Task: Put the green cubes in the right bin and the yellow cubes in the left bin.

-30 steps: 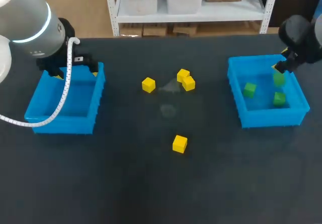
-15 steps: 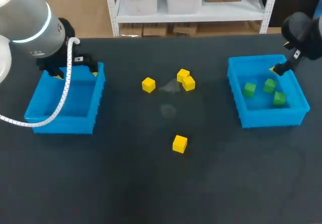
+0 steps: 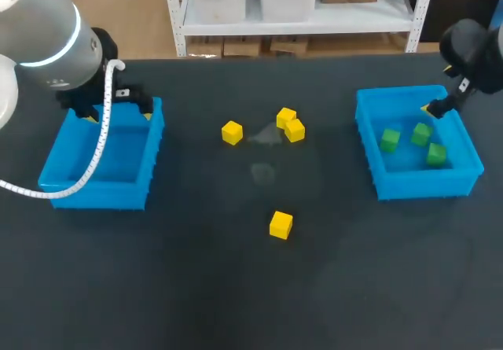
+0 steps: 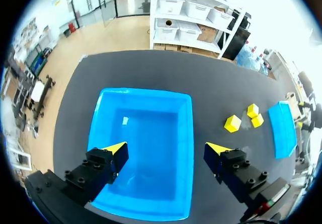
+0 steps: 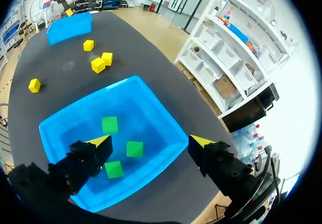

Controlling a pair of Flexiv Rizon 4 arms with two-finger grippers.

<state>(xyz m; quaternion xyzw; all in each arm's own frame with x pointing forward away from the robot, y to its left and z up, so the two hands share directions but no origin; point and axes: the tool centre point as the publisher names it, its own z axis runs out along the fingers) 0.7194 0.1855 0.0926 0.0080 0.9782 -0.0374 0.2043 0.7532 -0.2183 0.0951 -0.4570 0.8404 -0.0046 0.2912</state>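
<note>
From the head view, can make out the fingers under the left arm (image 3: 47,27), bent over the far rim of the left bin (image 3: 149,157) and partly masked by a white cable (image 3: 100,141). Sees two yellow tips on the right arm (image 3: 471,47), at the far right corner of the right bin (image 3: 416,183). Counts three green cubes (image 3: 421,134) lying in the right bin and four yellow cubes (image 3: 232,133) out on the dark worktop (image 3: 196,287): one alone, two touching just beside it, one nearer and well apart. Against a second ago, finds one of the green cubes away from those yellow tips and nearer the bin's middle, and the right arm shifted slightly; nothing moved on the left. Through the left wrist view, shows the left end effector (image 4: 166,147) spread wide over the left bin, gripping nothing, with three yellow cubes ahead past the bin's side. Through the right wrist view, shows the right end effector (image 5: 149,140) likewise spread and holding nothing above the right bin, the green cubes beneath it, the yellow cubes ahead, the left bin far off.
</note>
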